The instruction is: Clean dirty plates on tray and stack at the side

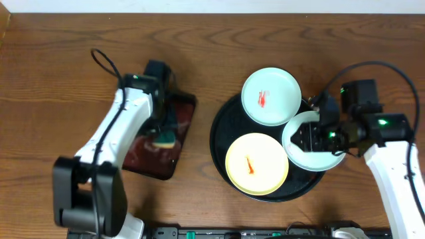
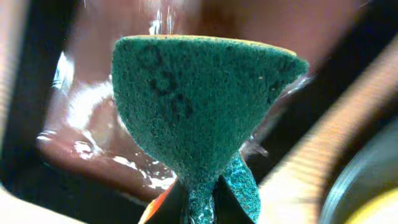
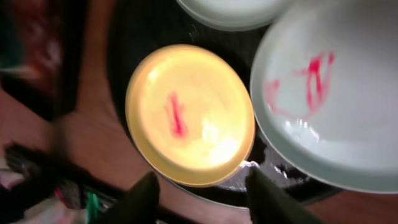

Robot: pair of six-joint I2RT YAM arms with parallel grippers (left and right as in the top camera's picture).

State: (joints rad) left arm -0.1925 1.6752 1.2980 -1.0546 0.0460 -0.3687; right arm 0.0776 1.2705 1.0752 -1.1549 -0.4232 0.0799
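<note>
One rectangular tray (image 1: 186,116), dark maroon, glossy, raised rim; left of centre on the worktop (image 1: 53,66), its long sides slanting toward the near edge; wet glints on its floor. One sponge (image 2: 199,112), green scouring face, orange-yellow backing, pinched into a wedge, over that tray. One dark rail (image 1: 199,232), green fitting, along the near edge.

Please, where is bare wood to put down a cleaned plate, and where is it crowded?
Bare wood lies along the far edge of the table and left of the maroon tray. Between that tray and the black tray only a narrow strip is free. The black tray is crowded with three plates.
</note>
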